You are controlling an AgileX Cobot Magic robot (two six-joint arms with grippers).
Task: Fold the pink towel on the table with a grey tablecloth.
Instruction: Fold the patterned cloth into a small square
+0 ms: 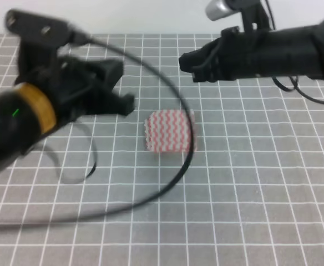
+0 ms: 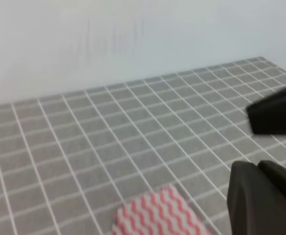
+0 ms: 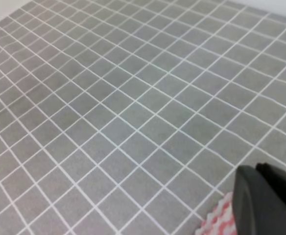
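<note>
The pink towel (image 1: 170, 131) lies on the table with a grey tablecloth (image 1: 251, 183) as a small folded packet with wavy pink-and-white stripes. It also shows at the bottom of the left wrist view (image 2: 155, 215), and a corner shows in the right wrist view (image 3: 217, 219). My left gripper (image 1: 127, 103) hovers up and to the left of the towel, its dark fingers (image 2: 246, 196) pressed together on nothing. My right gripper (image 1: 183, 61) hangs above and behind the towel, also shut and empty (image 3: 256, 196). Neither touches the cloth.
A black cable (image 1: 167, 183) from the left arm loops low over the table, crossing in front of the towel. The white wall (image 2: 133, 39) borders the far edge of the table. The right gripper's dark tip (image 2: 277, 115) shows at the right of the left wrist view.
</note>
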